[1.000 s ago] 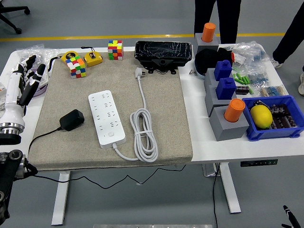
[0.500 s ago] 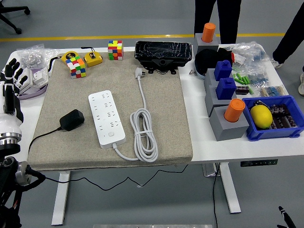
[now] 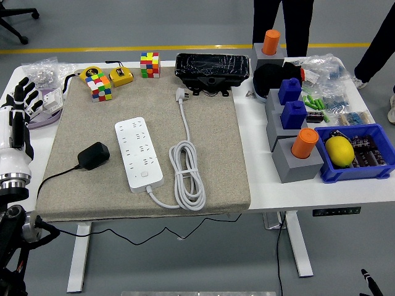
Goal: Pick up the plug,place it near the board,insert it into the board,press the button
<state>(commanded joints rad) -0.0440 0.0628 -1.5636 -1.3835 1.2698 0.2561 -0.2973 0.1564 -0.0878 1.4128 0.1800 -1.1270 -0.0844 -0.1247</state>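
A black plug adapter point(image 3: 93, 155) lies on the grey mat point(image 3: 216, 154), left of the white power strip point(image 3: 139, 152). Its thin black cable runs off the mat's left edge. The strip lies lengthwise with its button near the front end, and its white cord point(image 3: 187, 172) is coiled to its right, ending in a white plug point(image 3: 181, 94) near the back. My left hand point(image 3: 20, 102) hovers at the table's far left edge, well left of the black plug, fingers spread and holding nothing. Of my right arm only a black tip point(image 3: 369, 280) shows in the bottom right corner, below the table.
Two scrambled cubes point(image 3: 102, 86) point(image 3: 149, 64) and two yellow tape measures point(image 3: 121, 76) sit at the mat's back left, beside a black box point(image 3: 212, 70). Grey blocks with orange and blue pegs point(image 3: 296, 151) and a blue bin point(image 3: 358, 166) with a lemon stand at right. A person's legs stand behind the table.
My left hand has turned and shifted slightly at the table's far left edge and stayed spread. Nothing on the mat has moved.
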